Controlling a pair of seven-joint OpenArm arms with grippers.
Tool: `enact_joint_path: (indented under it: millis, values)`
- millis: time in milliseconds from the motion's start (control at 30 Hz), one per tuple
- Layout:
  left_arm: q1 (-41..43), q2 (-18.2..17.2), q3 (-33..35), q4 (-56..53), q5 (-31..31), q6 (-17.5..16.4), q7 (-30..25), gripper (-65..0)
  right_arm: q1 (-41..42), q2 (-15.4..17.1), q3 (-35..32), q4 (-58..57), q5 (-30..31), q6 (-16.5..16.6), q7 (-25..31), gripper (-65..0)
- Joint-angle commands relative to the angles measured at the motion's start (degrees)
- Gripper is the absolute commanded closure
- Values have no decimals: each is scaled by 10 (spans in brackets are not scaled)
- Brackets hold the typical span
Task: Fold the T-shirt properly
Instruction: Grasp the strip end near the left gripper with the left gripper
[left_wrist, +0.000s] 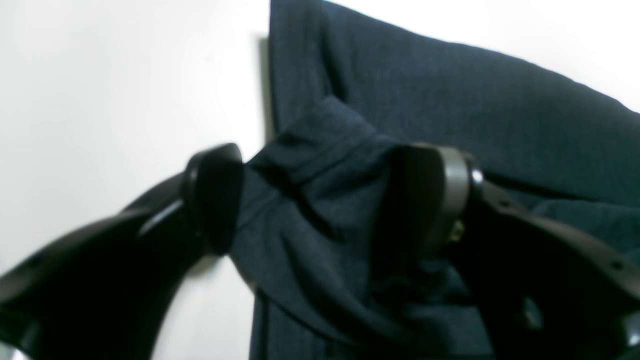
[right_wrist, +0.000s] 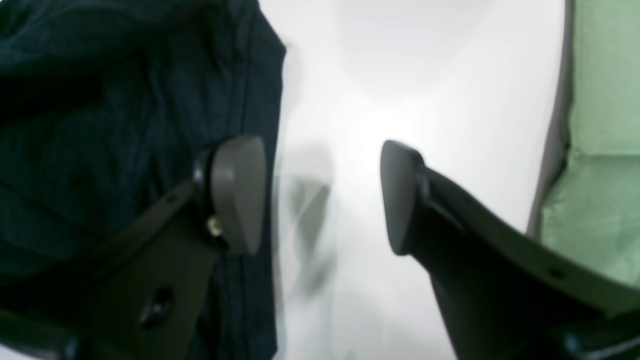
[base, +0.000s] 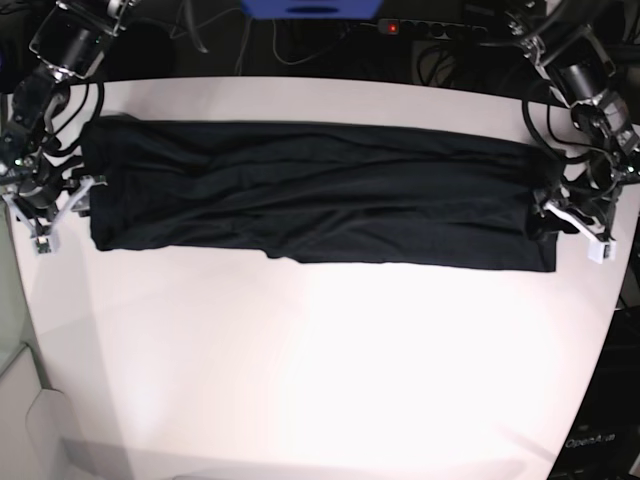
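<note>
Two open tools flank T-shirt (base: 310, 195) ends: left tool (left_wrist: 320, 200), right tool (right_wrist: 320, 195).

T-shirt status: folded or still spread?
Partly folded: the T-shirt lies as a long narrow band across the table, not yet a compact stack.

A robotics lab; two cabled arms flank a white table (base: 330, 380); a blue object (base: 430, 28) behind.

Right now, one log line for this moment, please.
T-shirt: long band on table | left gripper: open, fabric bunched between jaws | right gripper: open at edge
</note>
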Motion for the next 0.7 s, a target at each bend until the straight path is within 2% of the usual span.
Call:
enact_joint_path:
  millis: [0, 133, 233, 667]
  values:
    - [2, 3, 4, -7, 21, 1, 48, -428, 8, 12, 2, 10, 6, -2, 8, -376]
    - [5, 3, 4, -9, 25, 1, 49, -275, 8, 12, 2, 10, 6, -2, 8, -376]
    - [8, 11, 5, -9, 26, 1, 49, -207, 8, 12, 2, 10, 6, -2, 8, -376]
    - [10, 11, 5, -103, 26, 1, 42, -183, 10, 11, 2, 10, 6, -2, 8, -376]
